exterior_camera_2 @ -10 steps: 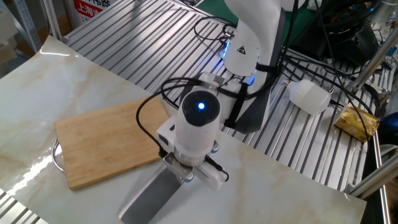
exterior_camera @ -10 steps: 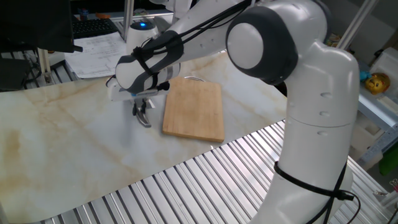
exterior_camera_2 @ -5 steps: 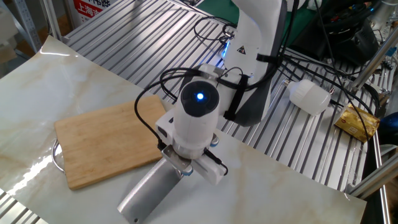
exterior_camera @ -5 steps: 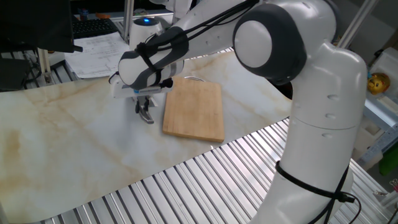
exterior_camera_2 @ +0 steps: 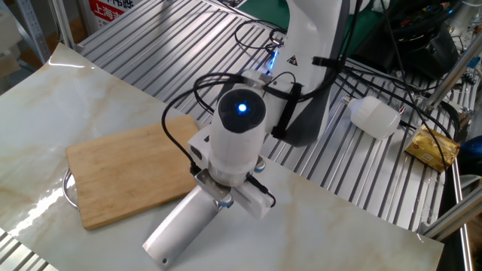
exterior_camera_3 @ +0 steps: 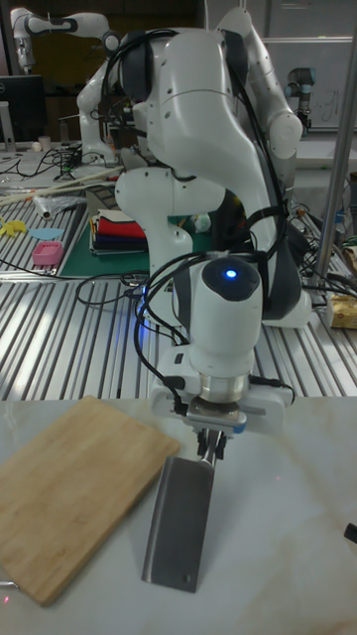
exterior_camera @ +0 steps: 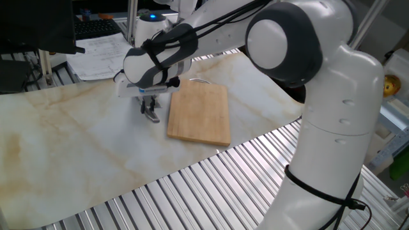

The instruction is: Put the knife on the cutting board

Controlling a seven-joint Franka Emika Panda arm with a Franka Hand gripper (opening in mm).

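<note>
The knife is a silver cleaver with a broad blade; my gripper is shut on its handle. The blade slopes down and away from the fingers, just over the marble tabletop. It hangs beside the cutting board, a tan wooden rectangle, and is not over it. In one fixed view the gripper hangs left of the board, with only a sliver of the knife showing below the fingers. The handle is partly hidden by the fingers.
A wire loop sticks out from the board's short end. Slatted metal table surrounds the marble top. A white container and a yellow packet lie near the robot base. Papers sit beyond the marble.
The gripper has risen a little with the knife in it and drifted slightly toward the board. More of the blade, including its end, now shows.
</note>
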